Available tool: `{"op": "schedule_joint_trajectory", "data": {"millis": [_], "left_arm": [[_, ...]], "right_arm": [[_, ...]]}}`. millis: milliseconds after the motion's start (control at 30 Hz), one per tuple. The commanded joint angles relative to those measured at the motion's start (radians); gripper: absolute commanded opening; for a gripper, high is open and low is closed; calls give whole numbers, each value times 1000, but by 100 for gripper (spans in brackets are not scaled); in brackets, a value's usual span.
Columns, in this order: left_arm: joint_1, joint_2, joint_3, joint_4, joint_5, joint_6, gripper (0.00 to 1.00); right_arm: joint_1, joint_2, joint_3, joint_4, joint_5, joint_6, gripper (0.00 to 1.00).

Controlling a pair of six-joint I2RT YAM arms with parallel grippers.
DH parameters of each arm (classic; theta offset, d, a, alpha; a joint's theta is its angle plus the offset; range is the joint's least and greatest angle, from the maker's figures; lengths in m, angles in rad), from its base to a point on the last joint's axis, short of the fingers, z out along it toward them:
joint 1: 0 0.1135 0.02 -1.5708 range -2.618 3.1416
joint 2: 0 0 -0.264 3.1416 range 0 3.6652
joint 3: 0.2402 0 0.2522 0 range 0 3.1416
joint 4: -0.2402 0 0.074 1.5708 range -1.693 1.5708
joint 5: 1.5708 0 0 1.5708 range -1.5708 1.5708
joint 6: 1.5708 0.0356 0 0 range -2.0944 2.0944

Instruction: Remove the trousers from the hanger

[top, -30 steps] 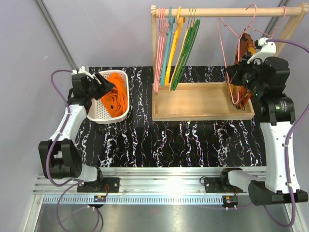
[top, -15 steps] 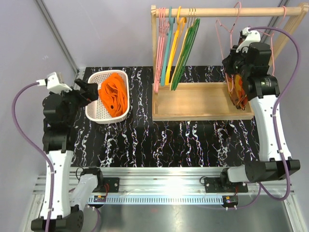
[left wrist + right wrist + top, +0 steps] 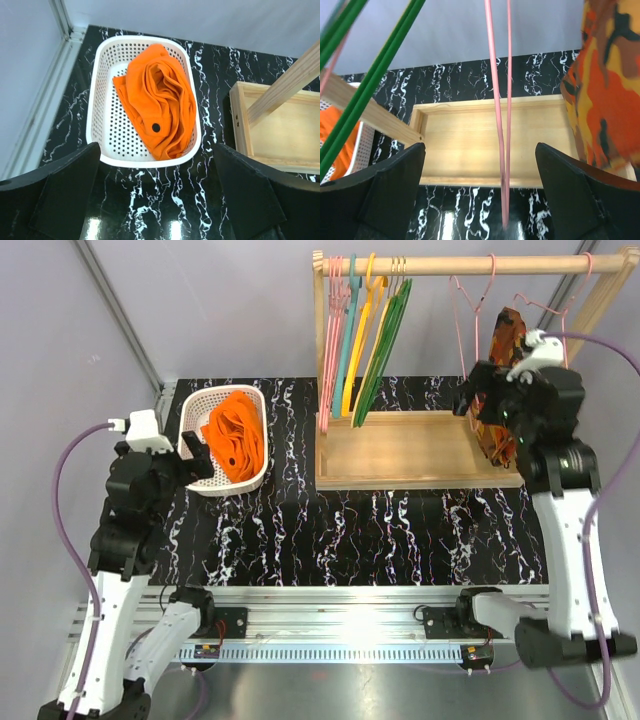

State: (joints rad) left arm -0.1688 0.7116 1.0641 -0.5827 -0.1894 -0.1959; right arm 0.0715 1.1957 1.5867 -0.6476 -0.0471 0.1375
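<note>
The orange trousers (image 3: 160,102) lie crumpled in the white basket (image 3: 145,161), off the hanger; from above the trousers (image 3: 236,435) fill the basket's right half. My left gripper (image 3: 160,200) hovers open and empty just short of the basket's near rim, and in the top view the left gripper (image 3: 200,462) is at the basket's left side. The thin pink wire hanger (image 3: 466,335) hangs bare from the wooden rail. My right gripper (image 3: 485,200) is open; the hanger (image 3: 501,125) dangles between its wide-apart fingers without touching them.
A camouflage garment (image 3: 502,350) hangs right of the pink hanger, close to my right gripper (image 3: 470,398). Thicker pink, teal, yellow and green hangers (image 3: 370,335) crowd the rail's left end. The wooden tray (image 3: 400,455) sits under the rack.
The right gripper opened and released the pink hanger, which now hangs from the rail. The left arm drew back from the basket toward the near left, its gripper fully open.
</note>
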Motion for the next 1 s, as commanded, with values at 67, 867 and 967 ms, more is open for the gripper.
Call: {"op": "schedule_joint_trajectory", "data": {"millis": [67,867,967], "left_arm": [[-12,-64,-32,53,-41,41,99],[-60,-417,-227,-60,-120,44,99],[-66,-419,-230,-52,-143,47,99]], "right_arm": [[5,-281,-124,-21,-2,86,99],[47,-736,-390,-276,119,34,99],[45,-722,-390,-258,121,40,99]]}}
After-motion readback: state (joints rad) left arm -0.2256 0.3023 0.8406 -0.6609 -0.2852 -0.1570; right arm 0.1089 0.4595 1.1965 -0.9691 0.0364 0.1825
